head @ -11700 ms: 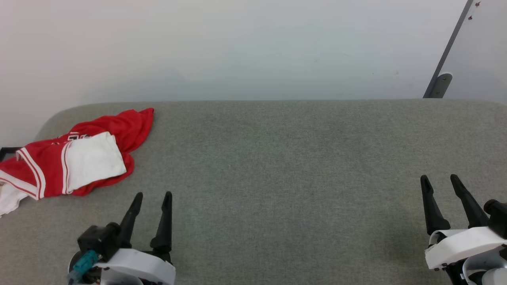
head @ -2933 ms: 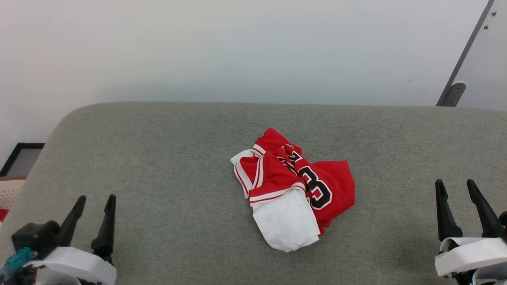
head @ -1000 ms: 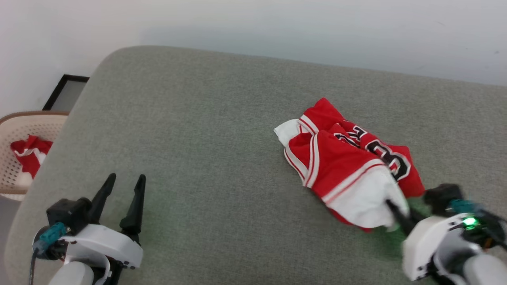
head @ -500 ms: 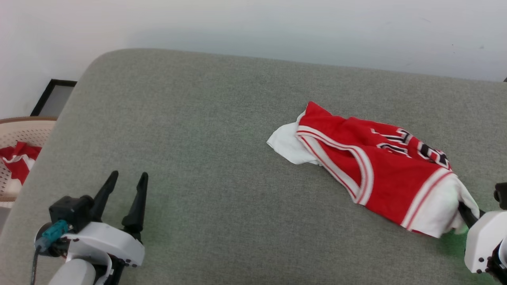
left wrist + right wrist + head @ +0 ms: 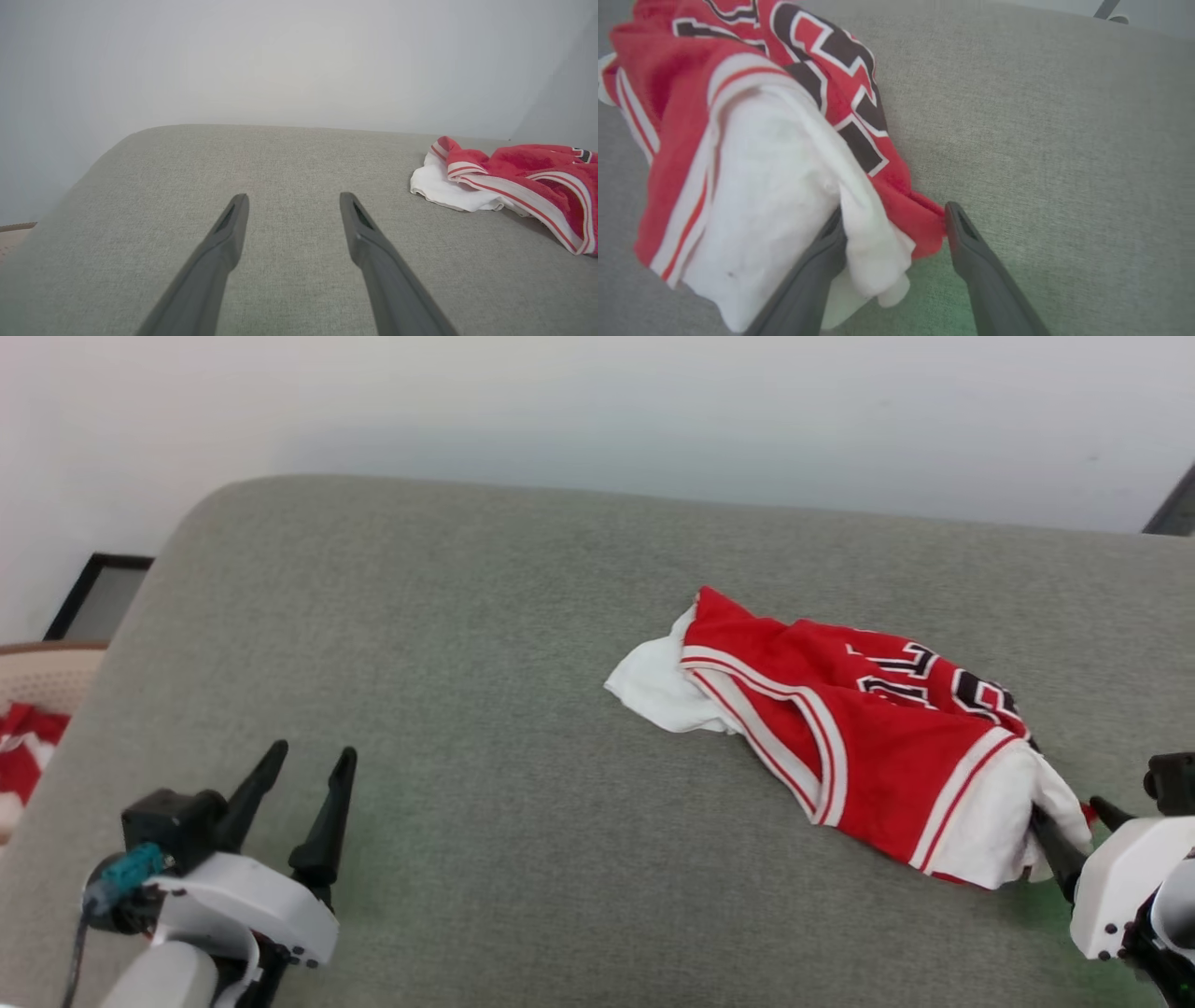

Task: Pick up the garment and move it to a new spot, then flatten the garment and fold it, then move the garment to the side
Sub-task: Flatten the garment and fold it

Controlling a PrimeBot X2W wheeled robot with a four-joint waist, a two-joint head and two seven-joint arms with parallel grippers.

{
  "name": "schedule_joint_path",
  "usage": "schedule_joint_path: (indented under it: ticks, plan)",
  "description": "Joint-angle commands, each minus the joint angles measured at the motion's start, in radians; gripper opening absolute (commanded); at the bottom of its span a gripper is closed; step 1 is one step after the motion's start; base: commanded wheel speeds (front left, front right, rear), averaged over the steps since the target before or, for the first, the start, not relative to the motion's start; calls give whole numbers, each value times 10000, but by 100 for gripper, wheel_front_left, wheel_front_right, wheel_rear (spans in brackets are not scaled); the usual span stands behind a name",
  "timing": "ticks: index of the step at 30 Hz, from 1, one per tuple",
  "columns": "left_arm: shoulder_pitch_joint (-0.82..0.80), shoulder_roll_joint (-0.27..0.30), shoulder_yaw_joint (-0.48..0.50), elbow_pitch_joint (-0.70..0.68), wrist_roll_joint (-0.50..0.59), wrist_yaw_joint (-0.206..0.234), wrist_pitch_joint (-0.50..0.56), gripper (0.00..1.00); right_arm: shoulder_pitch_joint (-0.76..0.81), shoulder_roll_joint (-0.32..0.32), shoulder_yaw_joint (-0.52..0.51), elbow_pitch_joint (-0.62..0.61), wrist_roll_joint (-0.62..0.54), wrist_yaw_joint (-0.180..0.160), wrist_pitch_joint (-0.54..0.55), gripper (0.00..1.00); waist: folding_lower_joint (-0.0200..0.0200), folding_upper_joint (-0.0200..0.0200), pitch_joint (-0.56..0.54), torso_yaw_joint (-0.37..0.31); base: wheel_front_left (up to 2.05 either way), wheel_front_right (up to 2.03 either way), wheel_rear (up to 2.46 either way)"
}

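Observation:
The garment [image 5: 859, 747], a red jersey with white sleeves, striped trim and black lettering, lies half spread on the right of the grey padded surface [image 5: 485, 644]. My right gripper [image 5: 1066, 812] sits at its near right end with its fingers apart. In the right wrist view the white sleeve and red hem of the garment [image 5: 752, 186] lie loose between the spread fingers of the right gripper [image 5: 894, 210]. My left gripper [image 5: 313, 751] hovers open at the lower left, nothing between its fingers. In the left wrist view the left gripper [image 5: 293, 197] has the garment [image 5: 514, 177] far to its right.
A pale woven basket [image 5: 37, 672] holding red cloth stands off the surface's left edge, with a black frame [image 5: 93, 588] on the floor behind it. A pale wall runs along the back. A dark post [image 5: 1178, 509] shows at the upper right.
My right gripper drew the white sleeve to the right, stretching the bunched garment out, and its fingers have now come apart. The left gripper stayed open. The head camera shifted a little.

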Motion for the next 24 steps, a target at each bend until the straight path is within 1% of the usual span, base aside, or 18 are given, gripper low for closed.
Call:
schedule_joint_path:
  ticks: [1, 6, 9, 14, 19, 24]
  plan:
    - [-136, 120, 0, -132, -122, -104, 160, 100, 1, -20, -48, -220, 97, -14, -114, 100, 0, 0, -192, -306, 0, 0, 0]
    - [-438, 501, -134, -487, -287, -319, 856, 100, 227, 163, -251, -1026, -3, -14, -482, 100, 0, 0, -371, -901, 0, 0, 0]
    - [-813, 718, -283, -637, -387, -433, 1404, 100, 350, 367, -513, -1566, -292, -14, -950, 100, 0, 0, -416, -1296, 0, 0, 0]
    - [-1655, 1053, -721, -725, -547, -613, 2460, 100, 504, 936, -897, -2383, -967, -14, -2163, 100, 0, 0, -324, -2037, 0, 0, 0]
    - [-2653, 1256, -1381, -554, -726, -710, 3600, 100, 489, 1620, -1166, -2786, -1621, -14, -3525, 100, 0, 0, -53, -2795, 0, 0, 0]
    - [-3701, 1217, -2011, -180, -1181, -734, 4766, 100, 441, 2181, -1422, -2850, -2049, -14, -4562, 100, 0, 0, 273, -3386, 0, 0, 0]
